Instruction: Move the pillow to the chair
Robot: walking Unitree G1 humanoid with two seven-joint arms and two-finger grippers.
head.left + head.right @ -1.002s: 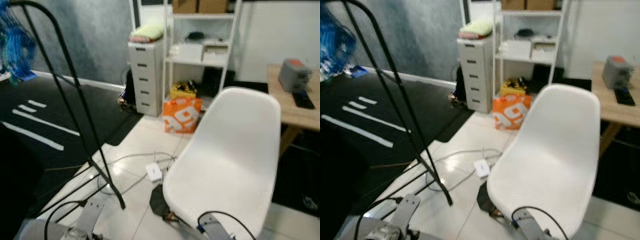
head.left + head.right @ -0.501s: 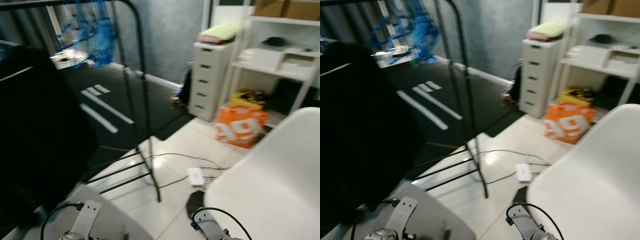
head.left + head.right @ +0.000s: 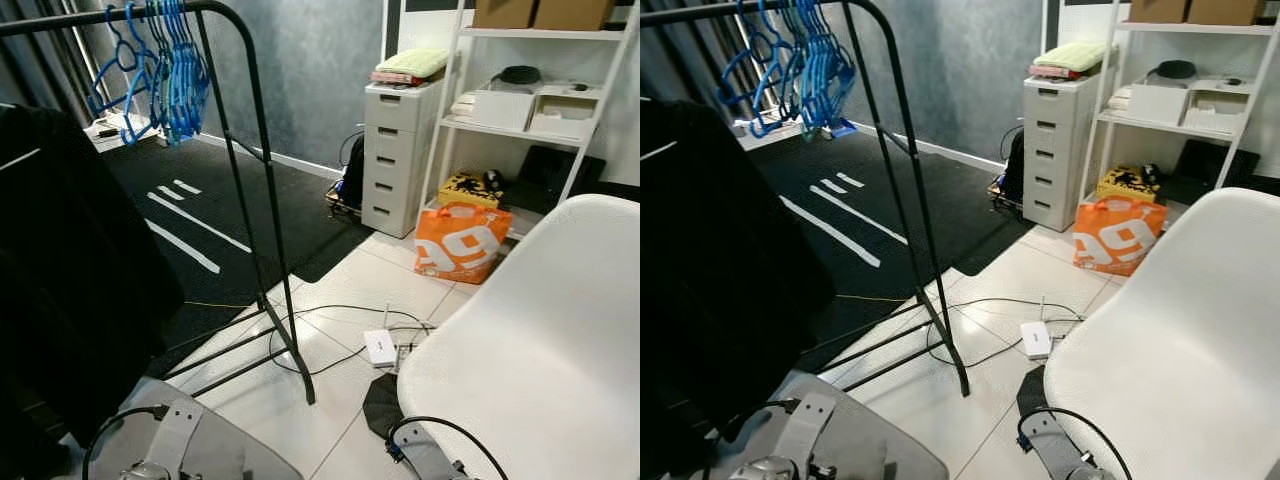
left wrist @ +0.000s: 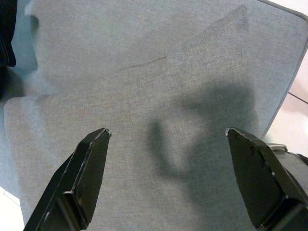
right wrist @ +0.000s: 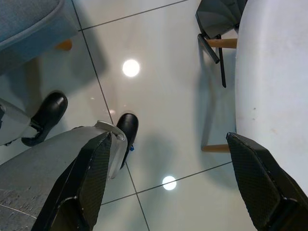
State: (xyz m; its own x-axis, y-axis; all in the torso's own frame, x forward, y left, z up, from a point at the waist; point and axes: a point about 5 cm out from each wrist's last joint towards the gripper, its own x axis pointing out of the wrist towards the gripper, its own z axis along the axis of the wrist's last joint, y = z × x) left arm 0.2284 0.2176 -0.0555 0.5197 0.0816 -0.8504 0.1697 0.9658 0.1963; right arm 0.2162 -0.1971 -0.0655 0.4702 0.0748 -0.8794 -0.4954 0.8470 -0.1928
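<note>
A black clothes rack (image 3: 255,190) stands on the white tiled floor (image 3: 330,290), with blue hangers (image 3: 165,65) bunched on its top rail and a dark garment (image 3: 70,280) hanging at its near end. Beyond it lies a black rug (image 3: 230,200) marked with white stripes. Against the grey wall stands a white drawer unit (image 3: 395,155) with folded cloth (image 3: 410,65) on top, and just beside it a white shelf unit (image 3: 530,100) carrying boxes. An orange bag (image 3: 462,242) sits on the floor before the shelves. A white router and thin cables (image 3: 330,320) lie on the tiles.
</note>
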